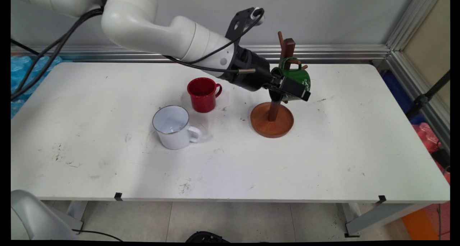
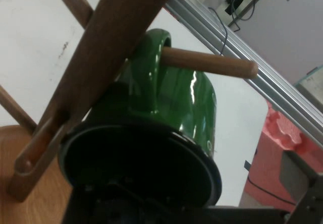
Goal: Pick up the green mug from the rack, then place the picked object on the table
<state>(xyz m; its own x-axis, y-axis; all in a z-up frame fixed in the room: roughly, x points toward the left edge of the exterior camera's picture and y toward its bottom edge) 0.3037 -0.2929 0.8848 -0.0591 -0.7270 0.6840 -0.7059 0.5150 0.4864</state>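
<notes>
My gripper (image 1: 290,89) is shut on the rim of a green mug (image 1: 301,79), holding it tilted against a wooden mug tree (image 1: 272,125). In the hand view the green mug (image 2: 186,95) fills the middle with its dark opening toward the camera. Its handle (image 2: 151,67) is threaded over a wooden peg (image 2: 209,62) that sticks out from the tree's post (image 2: 101,67). The mug hangs above the tree's round base, right of the post.
A red mug (image 1: 203,95) stands upright left of the tree. A white mug (image 1: 173,127) sits nearer the front, its handle to the right. An aluminium rail (image 1: 323,51) runs along the table's back edge and right side.
</notes>
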